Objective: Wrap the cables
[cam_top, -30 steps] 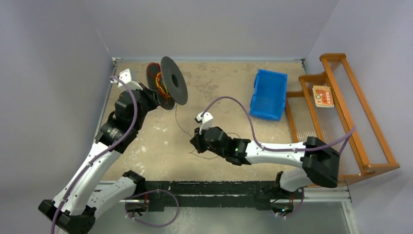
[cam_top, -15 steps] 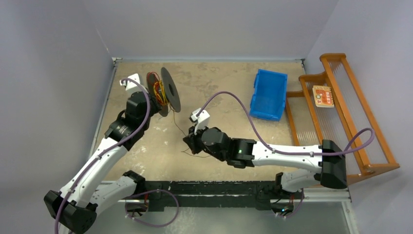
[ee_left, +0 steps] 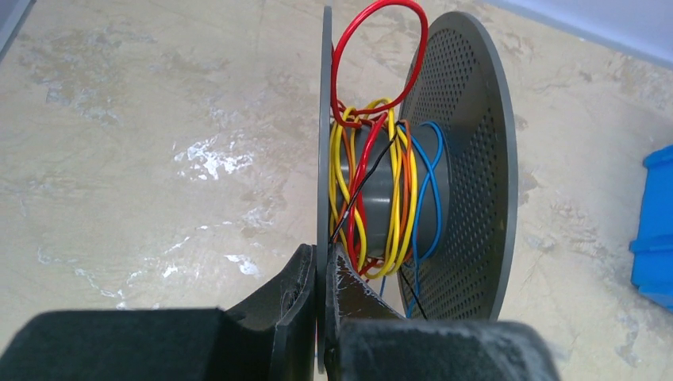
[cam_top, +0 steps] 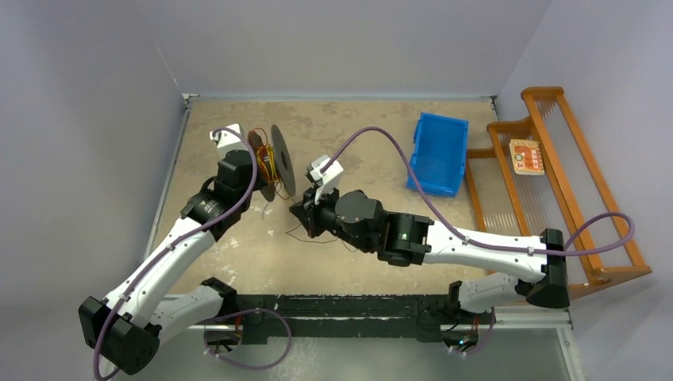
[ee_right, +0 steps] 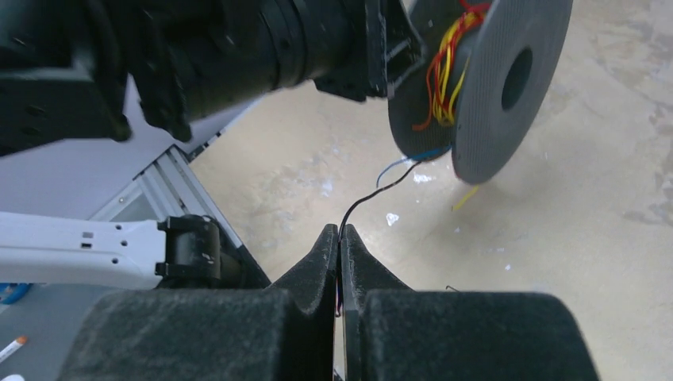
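Observation:
My left gripper point(ee_left: 324, 258) is shut on the near flange of the black two-flanged spool point(ee_left: 460, 159), held upright above the table point(cam_top: 274, 163). Red, yellow, orange and blue cables point(ee_left: 373, 182) are coiled on its hub, with a red loop sticking up. My right gripper point(ee_right: 340, 236) is shut on the thin black cable point(ee_right: 373, 193), which runs up from the fingertips to the spool point(ee_right: 508, 79). In the top view the right gripper point(cam_top: 302, 213) sits just right of and below the spool. More black strand point(cam_top: 317, 238) trails on the table beneath it.
A blue bin point(cam_top: 437, 153) stands at the back right. A wooden loom frame point(cam_top: 555, 175) with a small card lies along the right edge. Grey walls close the back and left. A loose yellow bit point(ee_right: 467, 198) lies under the spool.
The left arm has lowered the spool and turned it more edge-on. The right arm has reached left and up toward the spool with the black cable.

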### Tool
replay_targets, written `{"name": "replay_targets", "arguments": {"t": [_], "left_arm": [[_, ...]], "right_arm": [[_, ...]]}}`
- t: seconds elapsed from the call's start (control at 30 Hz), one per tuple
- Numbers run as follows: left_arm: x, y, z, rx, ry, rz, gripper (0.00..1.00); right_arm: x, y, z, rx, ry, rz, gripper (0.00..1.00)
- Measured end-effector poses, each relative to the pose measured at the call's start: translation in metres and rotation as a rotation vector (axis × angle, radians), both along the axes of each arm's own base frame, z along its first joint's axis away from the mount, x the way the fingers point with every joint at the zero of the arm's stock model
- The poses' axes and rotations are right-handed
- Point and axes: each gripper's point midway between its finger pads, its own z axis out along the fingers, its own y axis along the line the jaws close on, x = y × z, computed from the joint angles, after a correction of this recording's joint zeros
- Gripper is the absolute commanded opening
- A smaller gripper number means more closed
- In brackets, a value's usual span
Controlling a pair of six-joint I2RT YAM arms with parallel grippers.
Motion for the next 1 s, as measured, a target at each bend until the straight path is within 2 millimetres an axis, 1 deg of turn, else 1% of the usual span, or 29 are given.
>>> {"name": "replay_targets", "arguments": {"t": [0.17,0.27,0.37,0.47,0.57,0.63,0.73,0.83,1.0], "left_arm": [[-0.005,-0.006,-0.006,0.029,0.027,-0.034,0.0],[-0.008,-0.011,-0.009,0.039,0.038,-0.06,0.0],[-0.012,-0.016,-0.012,0.059,0.055,-0.095,0.0],[-0.018,-0.02,-0.017,0.081,0.08,-0.131,0.0],[-0.024,-0.022,-0.021,0.108,0.105,-0.173,0.0],[-0.029,-0.022,-0.023,0.125,0.121,-0.202,0.0],[-0.036,-0.024,-0.027,0.153,0.148,-0.249,0.0],[-0.043,-0.027,-0.033,0.177,0.181,-0.303,0.0],[-0.055,-0.038,-0.038,0.213,0.224,-0.42,0.0]], "right_arm": [[0.001,0.005,0.027,0.0,-0.037,0.017,0.0],[0.002,0.01,0.038,-0.024,-0.061,0.038,0.0],[0.005,0.013,0.043,-0.071,-0.096,0.043,0.0],[0.012,0.013,0.044,-0.136,-0.14,0.04,0.0],[0.024,0.008,0.043,-0.196,-0.18,0.029,0.0],[0.034,0.002,0.04,-0.236,-0.196,0.038,0.0],[0.055,-0.011,0.038,-0.288,-0.21,0.035,0.0],[0.069,-0.022,0.034,-0.341,-0.226,0.038,0.0],[0.074,-0.026,0.024,-0.435,-0.274,0.078,0.0]]}}
